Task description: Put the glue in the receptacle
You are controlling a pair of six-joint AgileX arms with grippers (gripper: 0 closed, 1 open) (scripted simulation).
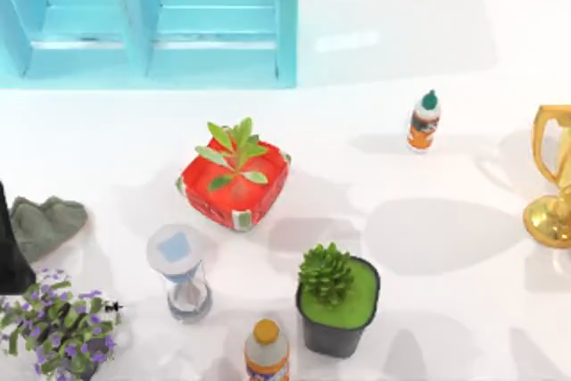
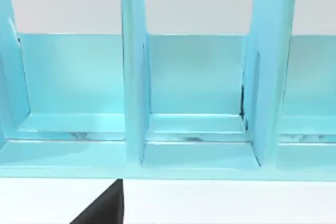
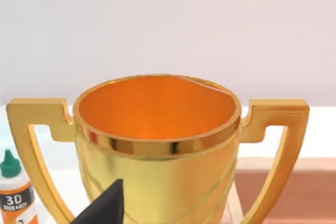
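Along the desk's [image 1: 419, 247] left edge lie a grey cloth [image 1: 43, 222] and purple flowers [image 1: 58, 320], with the light-blue receptacle [image 1: 161, 20] at the back-left corner; the left wrist view shows its upright dividers [image 2: 134, 72] close. The glue [image 1: 425, 120] stands upright right of centre toward the back, well apart from the receptacle. At the right edge stands a gold trophy [image 1: 553, 176], whose hollow bowl [image 3: 157, 109] the right wrist view shows with the glue beside it; whether either gripper is wide or narrow cannot be told.

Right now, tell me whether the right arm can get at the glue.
Probably yes. The glue stands upright on open table toward the right, with bare surface all around it. The gold trophy at the right edge stands apart from it but lies on the right arm's side, so coming down from above looks safest.
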